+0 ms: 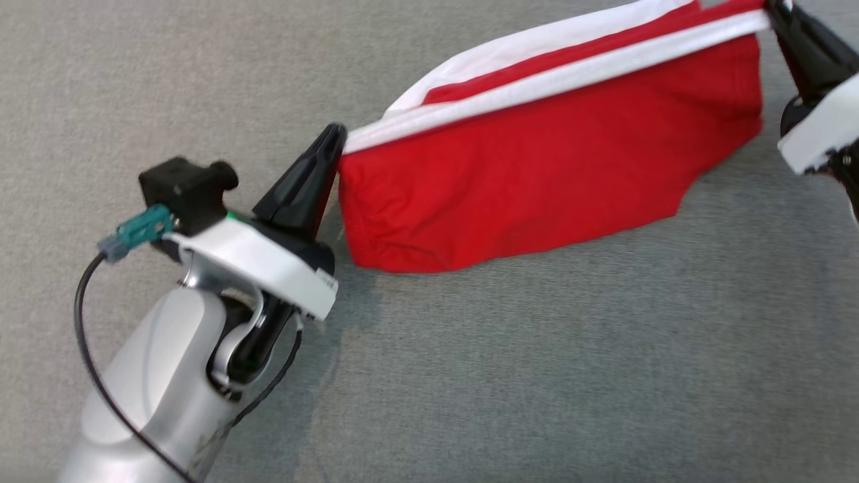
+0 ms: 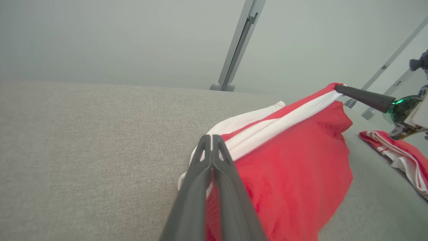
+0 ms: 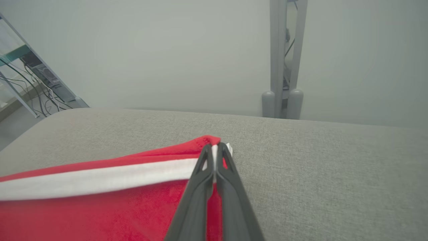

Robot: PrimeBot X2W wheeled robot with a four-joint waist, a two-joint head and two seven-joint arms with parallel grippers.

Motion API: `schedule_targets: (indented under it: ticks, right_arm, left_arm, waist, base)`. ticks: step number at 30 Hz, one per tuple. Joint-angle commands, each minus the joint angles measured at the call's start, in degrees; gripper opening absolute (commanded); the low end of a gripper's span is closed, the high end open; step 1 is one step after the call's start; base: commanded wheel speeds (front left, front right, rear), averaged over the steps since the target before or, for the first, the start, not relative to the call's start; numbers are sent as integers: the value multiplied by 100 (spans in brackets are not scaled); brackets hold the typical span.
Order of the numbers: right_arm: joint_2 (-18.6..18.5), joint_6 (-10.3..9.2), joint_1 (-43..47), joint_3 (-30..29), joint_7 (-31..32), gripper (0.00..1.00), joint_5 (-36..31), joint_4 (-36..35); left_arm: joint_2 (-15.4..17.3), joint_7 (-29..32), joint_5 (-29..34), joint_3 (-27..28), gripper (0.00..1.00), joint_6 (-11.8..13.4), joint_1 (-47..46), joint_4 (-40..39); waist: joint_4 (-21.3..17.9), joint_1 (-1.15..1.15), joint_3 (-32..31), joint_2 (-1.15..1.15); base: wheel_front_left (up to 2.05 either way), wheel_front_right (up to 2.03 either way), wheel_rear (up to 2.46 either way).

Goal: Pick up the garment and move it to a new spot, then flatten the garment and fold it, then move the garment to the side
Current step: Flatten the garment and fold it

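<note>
— What's on your screen?
— The grey surface (image 1: 537, 376) below, and over it I have the red garment (image 1: 537, 168) stretched, its lower hem possibly touching. My left gripper (image 1: 335, 134) pinches one white-banded end, my right gripper (image 1: 773, 9) the other.

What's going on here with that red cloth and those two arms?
A two-armed robot holds a red fabric garment with a white band stretched between its pincers. The left pincer is shut on one end of the band, the right pincer on the other. The cloth hangs down over a grey fabric surface, not yet flattened or folded. Another crumpled red-and-white cloth lies on the surface nearby.
</note>
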Motion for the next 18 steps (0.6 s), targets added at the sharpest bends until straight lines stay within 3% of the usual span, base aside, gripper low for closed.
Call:
schedule_targets:
  ticks: [1,11,12,13,14,18]
  right_arm:
    - [-123,-33,-304,98,-159,0,9,367]
    - [-23,-32,-1222,922,-865,0,127,1947]
    - [35,-32,-1296,1073,-1100,87,216,2132]
    - [35,-32,-1296,1073,-1100,87,216,2132]
    - [58,-23,-1297,1162,-1204,100,255,2210]
    - [147,-20,-1192,1379,-1826,100,398,2368]
  left_arm:
    - [-53,-70,-40,1,0,-90,-230,312]
    - [-557,-402,-98,-192,2,-500,-898,1610]
    - [-585,-507,-102,-208,83,-539,-930,1795]
    - [-585,-507,-102,-208,83,-539,-930,1795]
    - [-598,-573,-105,-189,100,-552,-944,1864]
    - [-627,-927,-69,-83,100,-493,-824,2030]
  waist:
    - [216,0,169,0]
    - [302,0,272,0]
    - [273,0,261,0]
    - [273,0,261,0]
    - [252,0,250,0]
    - [124,0,165,0]
  base:
    - [0,0,0]
    - [0,0,0]
    - [0,0,0]
    - [0,0,0]
    - [0,0,0]
    - [0,0,0]
